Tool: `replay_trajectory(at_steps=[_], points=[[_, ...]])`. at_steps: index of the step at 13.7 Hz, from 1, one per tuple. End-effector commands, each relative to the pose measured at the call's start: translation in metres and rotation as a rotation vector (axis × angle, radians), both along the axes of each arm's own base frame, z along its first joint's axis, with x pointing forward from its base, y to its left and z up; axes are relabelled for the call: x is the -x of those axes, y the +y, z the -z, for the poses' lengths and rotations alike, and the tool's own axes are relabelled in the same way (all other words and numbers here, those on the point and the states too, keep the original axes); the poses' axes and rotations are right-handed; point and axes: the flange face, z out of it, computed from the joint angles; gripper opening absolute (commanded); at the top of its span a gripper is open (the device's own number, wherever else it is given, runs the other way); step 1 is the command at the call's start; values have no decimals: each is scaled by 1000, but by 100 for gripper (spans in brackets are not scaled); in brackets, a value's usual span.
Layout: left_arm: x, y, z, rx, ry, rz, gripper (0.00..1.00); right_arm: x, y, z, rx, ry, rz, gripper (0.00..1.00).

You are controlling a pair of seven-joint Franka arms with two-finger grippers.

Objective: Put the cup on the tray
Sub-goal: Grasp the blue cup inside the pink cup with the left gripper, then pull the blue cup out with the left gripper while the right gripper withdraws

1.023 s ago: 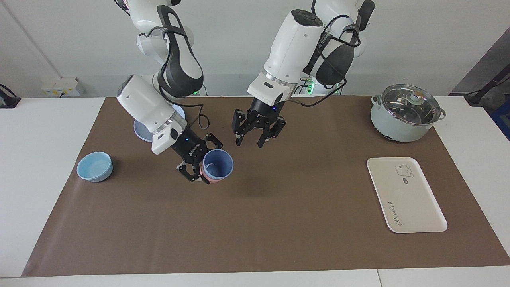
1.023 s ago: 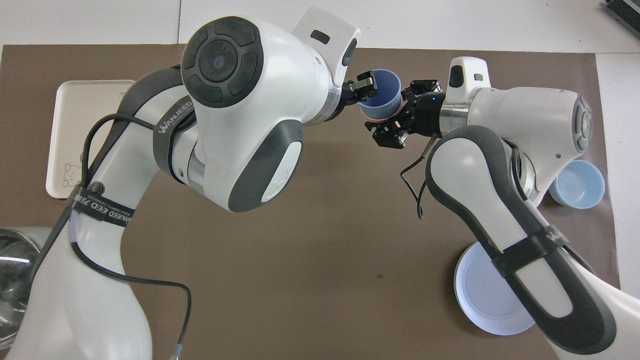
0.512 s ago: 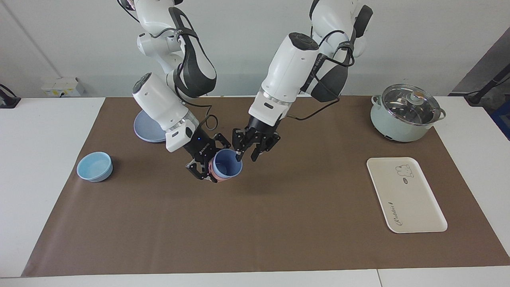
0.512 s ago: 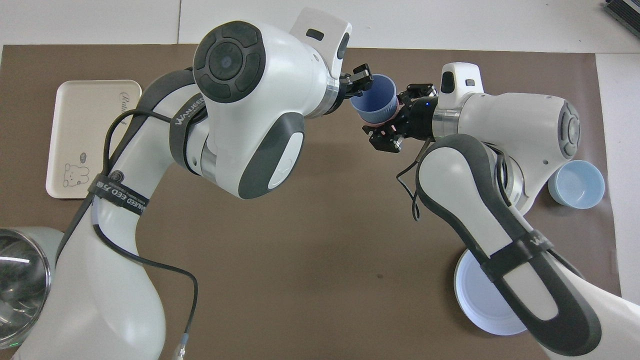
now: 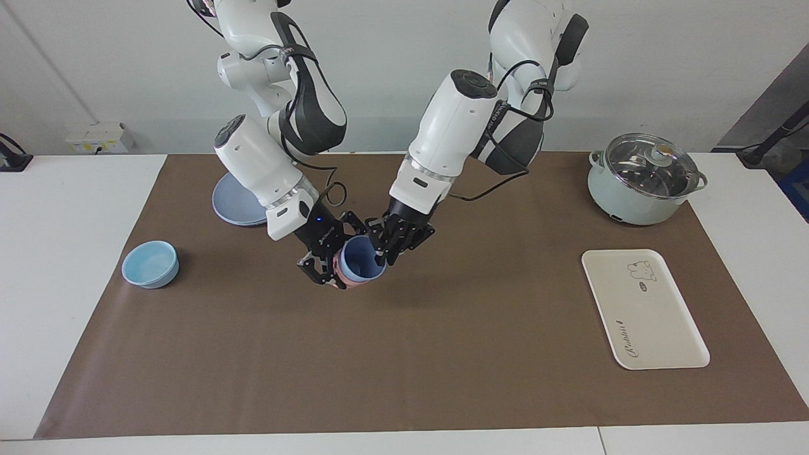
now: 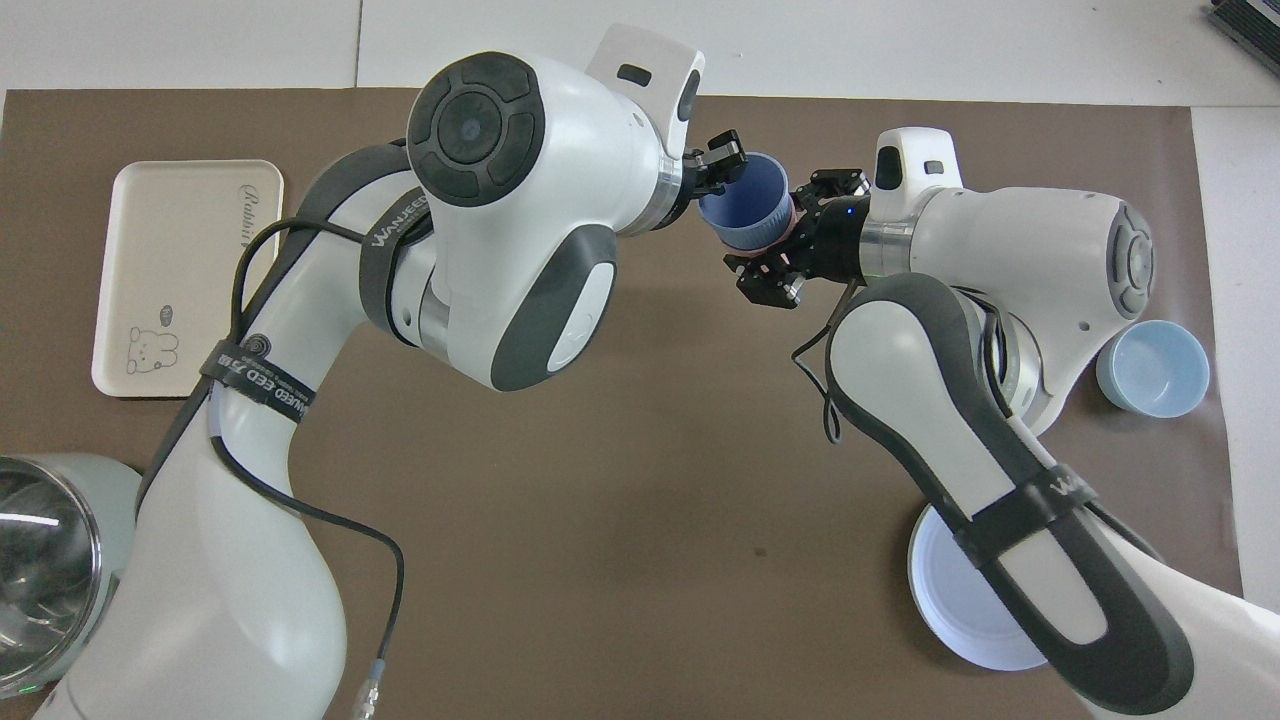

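The periwinkle-blue cup [image 5: 362, 264] [image 6: 745, 203] sits nested in a salmon-pink tumbler [image 5: 343, 278] and hangs tilted above the middle of the brown mat. My right gripper [image 5: 327, 264] [image 6: 780, 250] is shut on the pink tumbler's wall and carries both. My left gripper [image 5: 385, 245] [image 6: 716, 176] is at the cup's rim, on the side toward the tray. The cream-white tray [image 5: 644, 309] [image 6: 185, 280] lies flat at the left arm's end of the table with nothing on it.
A lidded pale-green pot [image 5: 644, 180] [image 6: 40, 560] stands nearer to the robots than the tray. A light-blue bowl [image 5: 150, 263] [image 6: 1152, 368] and a round blue plate [image 5: 234, 205] [image 6: 960, 610] lie toward the right arm's end.
The right arm held the stacked cups above the table's middle. The left gripper came down to the cup's rim and narrowed its jaws there.
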Motion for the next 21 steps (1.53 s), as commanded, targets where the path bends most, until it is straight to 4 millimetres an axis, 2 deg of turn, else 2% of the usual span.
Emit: replay_trajectory(at_steps=[1, 9, 10, 12, 14, 17, 18, 21], points=[[3, -2, -1, 6, 17, -3, 0, 6, -1, -5, 16, -12, 10, 0], [5, -5, -2, -2, 39, 5, 0, 5, -2, -5, 16, -13, 12, 0], [2, 0, -8, 9, 37, -6, 0, 5, -2, -5, 16, -13, 12, 0], [-2, 11, -33, 37, 50, -15, 0, 5, -2, -5, 16, -13, 12, 0], [-15, 41, -49, 36, 55, -48, 0, 5, -2, -6, 16, -15, 13, 0], [-38, 91, -60, 15, 59, -105, 0, 5, -2, -5, 16, -13, 12, 0], [-48, 122, -70, 2, 52, -139, 0, 5, -3, -5, 16, -13, 13, 0], [-73, 225, -74, -155, 33, -131, 0, -1, -25, -5, 24, -22, 35, 0]])
